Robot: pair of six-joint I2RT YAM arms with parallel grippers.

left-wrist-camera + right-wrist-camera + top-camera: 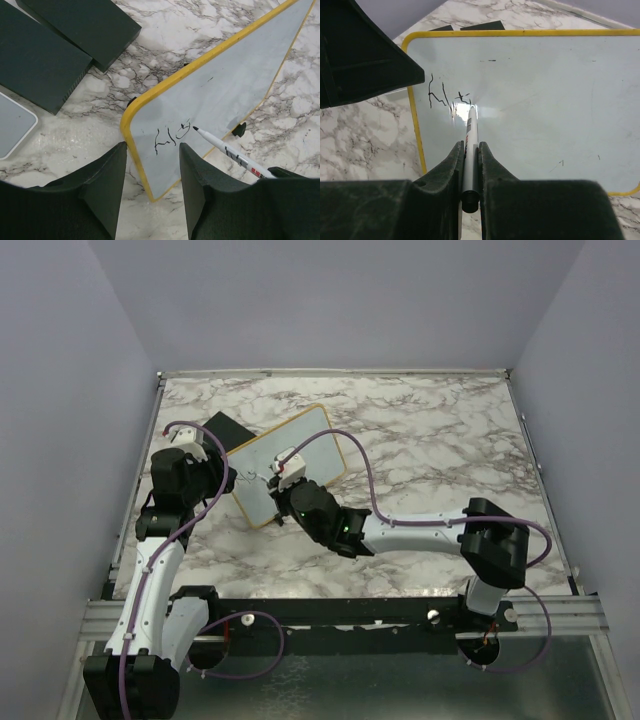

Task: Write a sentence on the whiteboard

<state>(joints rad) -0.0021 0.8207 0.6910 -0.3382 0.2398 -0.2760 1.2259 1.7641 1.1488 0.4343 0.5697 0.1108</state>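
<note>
**A:** What lies farthest left?

**B:** Two dark blocks (35, 60), flat on the marble surface (450, 430) with a narrow gap between them. They sit just beside the board's far-left corner.

**A:** And the left end effector (152, 152)?

**B:** It is half spread and pinches nothing. In its wrist view the near corner of the board (240, 85) shows between the two fingers. I cannot tell whether either finger touches the frame.

**A:** Where is the board itself?

**B:** It stands tilted on the surface left of centre, turned diagonally, between the two arms' wrists.

**A:** How much of the sentence (170, 137) is there?

**B:** Only a few thin dark strokes, near the board's left end. The rest of the white face is bare apart from some tiny specks.

**A:** What about the marker (471, 132)?

**B:** Its black tip is at the end of the last stroke. Whether it presses on the board I cannot say.

**A:** And the right end effector (469, 147)?

**B:** It is pressed together on the marker's barrel, gripping it at the back end. The tip points away across the board.
</note>
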